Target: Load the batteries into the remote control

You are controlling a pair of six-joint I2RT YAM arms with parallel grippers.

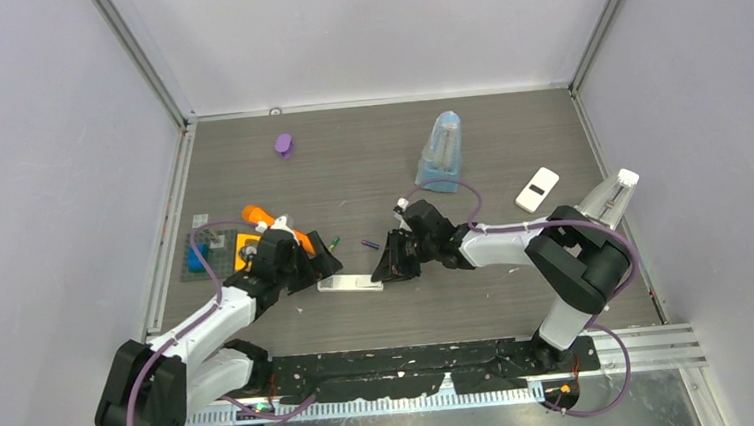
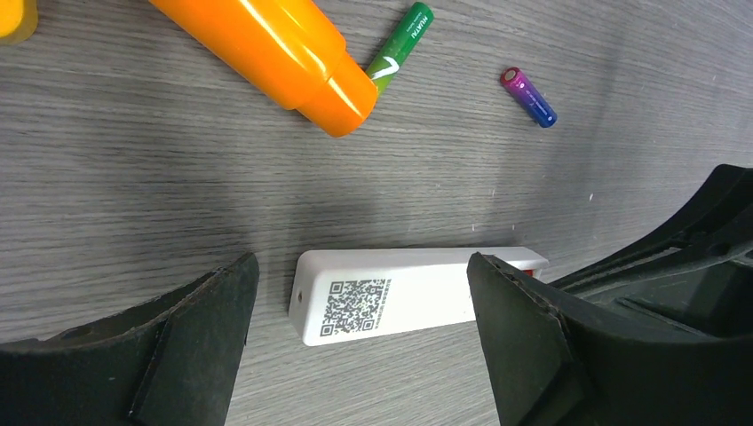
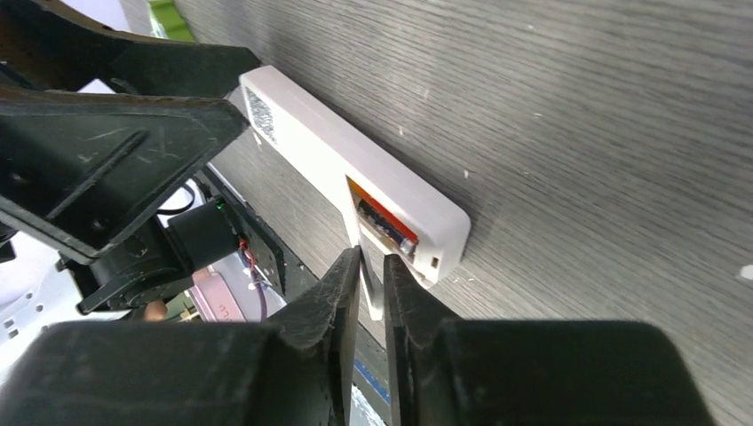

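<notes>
White remote (image 1: 350, 284): flat on the grey bench (image 1: 370, 163), code label up, battery bay open at its 3 o'clock end.
Left fingers (image 2: 204, 346): spread wide over the remote's 9 o'clock end, holding nothing.
Right fingers (image 3: 328, 302): a narrow slit apart, nothing seen between, tips at the open bay.
Batteries: green battery (image 2: 400, 44) at the remote's 12 o'clock, just beside an orange tube (image 2: 266, 44); purple battery (image 2: 528, 98) at 1 o'clock, lying loose.

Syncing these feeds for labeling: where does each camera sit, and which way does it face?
Top external: overhead from behind, facing down at the table; left arm, right arm show.
Left wrist: above the table, looking down past the left gripper at the remote.
Right wrist: low, looking along the right gripper at the remote's open bay.
Shared: all three show the remote.
</notes>
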